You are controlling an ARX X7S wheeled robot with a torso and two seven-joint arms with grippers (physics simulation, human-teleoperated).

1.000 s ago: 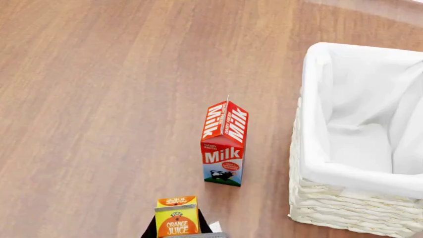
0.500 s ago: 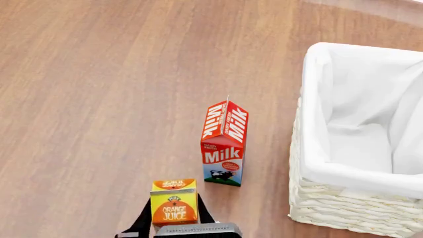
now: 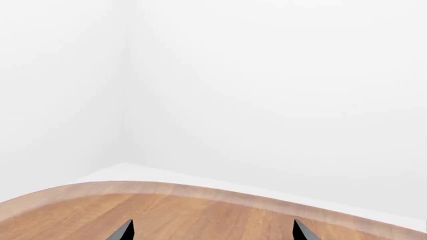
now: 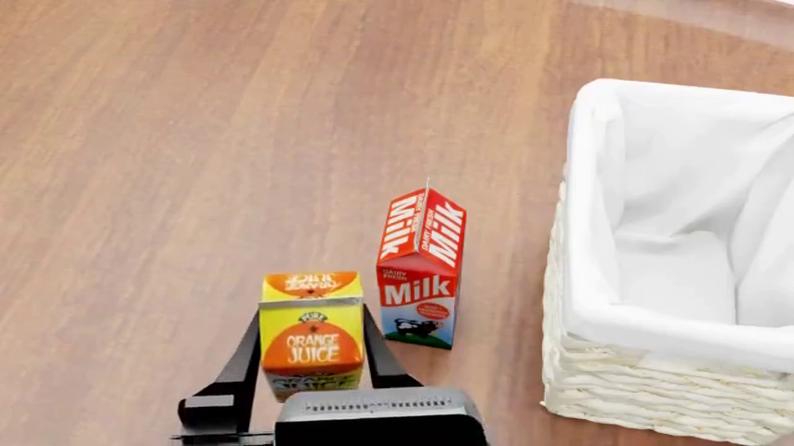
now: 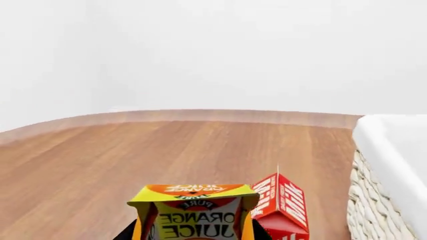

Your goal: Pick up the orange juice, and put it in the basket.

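The orange juice (image 4: 311, 334) is a yellow-and-orange carton held upright at the bottom middle of the head view, just left of the Milk carton. My right gripper (image 4: 310, 321) is shut on it, with one black finger (image 4: 238, 367) on each side. The right wrist view shows the same carton (image 5: 193, 212) filling the gap between the jaws of the right gripper (image 5: 193, 232). The cream wicker basket (image 4: 593, 232) with a white liner stands at the right, its rim (image 5: 393, 145) also in the right wrist view. My left gripper (image 3: 212, 227) is open over bare wood, holding nothing.
A red-and-white Milk carton (image 4: 422, 269) stands upright between the orange juice and the basket, and appears in the right wrist view (image 5: 283, 205) too. The wooden surface (image 4: 186, 139) stretches to the left and back, ending in a curved edge (image 3: 200, 189) before white walls.
The right gripper with the orange juice has come up from the bottom edge of the head view toward the Milk carton, and the carton looks larger. Milk and basket have not moved.
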